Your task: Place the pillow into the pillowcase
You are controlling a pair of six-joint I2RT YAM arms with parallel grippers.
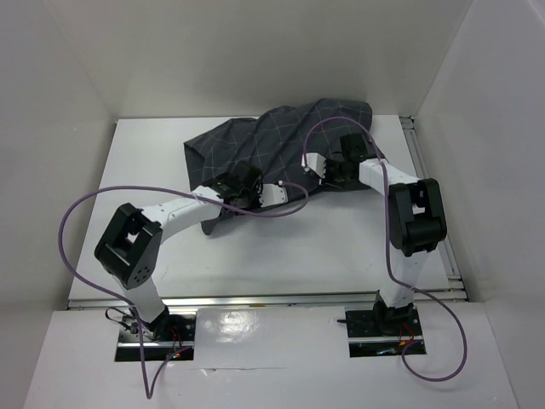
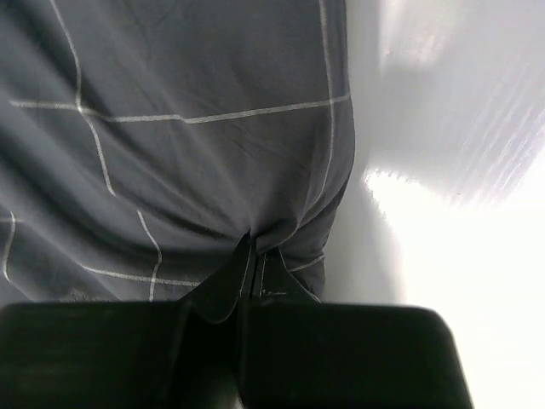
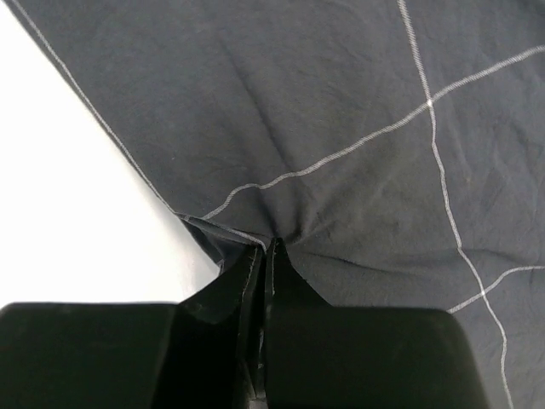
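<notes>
Your left gripper (image 2: pixel 252 256) is clenched on the pillowcase (image 1: pixel 272 141) edge just ahead; your right gripper (image 3: pixel 266 251) likewise grasps that fabric, bunched at its tips.

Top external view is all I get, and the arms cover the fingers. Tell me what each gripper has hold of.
Observer: The left wrist view shows the left gripper shut on a pinched fold of the pillowcase, close to its edge.
Operator: Now the right one.
Observer: The right wrist view shows the right gripper shut on the cloth as well, right at a hemmed edge beside bare table.
Operator: Report any pillow at the fingers.
Observer: No white pillow shows in either wrist view, only dark checked cloth.
</notes>
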